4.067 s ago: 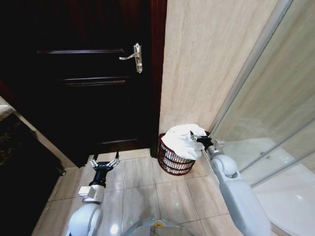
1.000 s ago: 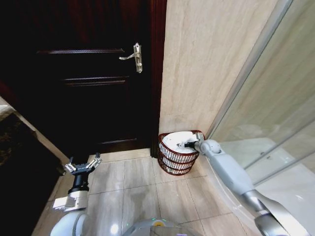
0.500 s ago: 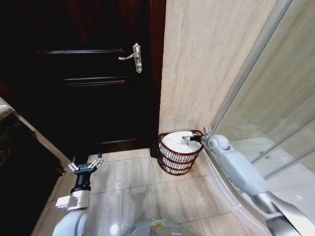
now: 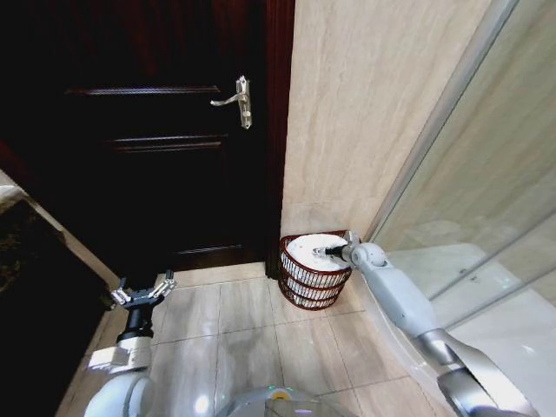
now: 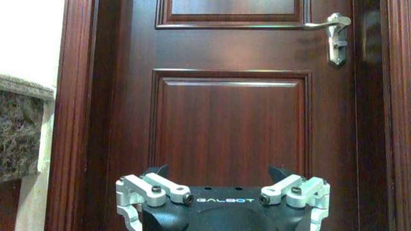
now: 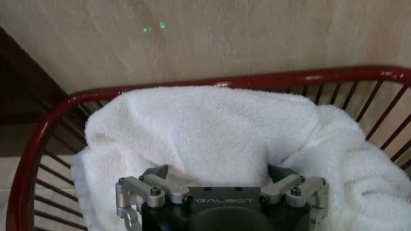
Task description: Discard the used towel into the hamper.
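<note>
Your right gripper (image 4: 320, 252) reaches over the rim of the hamper (image 4: 300, 282), which stands on the tiled floor (image 4: 252, 334) in the corner where the dark wooden door (image 4: 165, 165) meets the beige wall (image 4: 365, 104), just beside the glass shower screen (image 4: 486, 174). The white towel (image 4: 308, 248) lies inside the hamper, filling it up to the rim. In the right wrist view, the gripper (image 6: 218, 171) is spread wide directly above the towel (image 6: 212, 130), its fingertips just at the cloth with nothing pinched between them; the red-brown wire rim (image 6: 192, 86) curves around the towel on all visible sides. Your left gripper (image 4: 139, 295) hangs low over the floor on the left, well apart from the hamper and near the foot of the door. In the left wrist view it (image 5: 222, 173) faces the door panel (image 5: 228, 125), its fingers spread wide and holding nothing, with the lever handle (image 5: 330, 29) higher up
</note>
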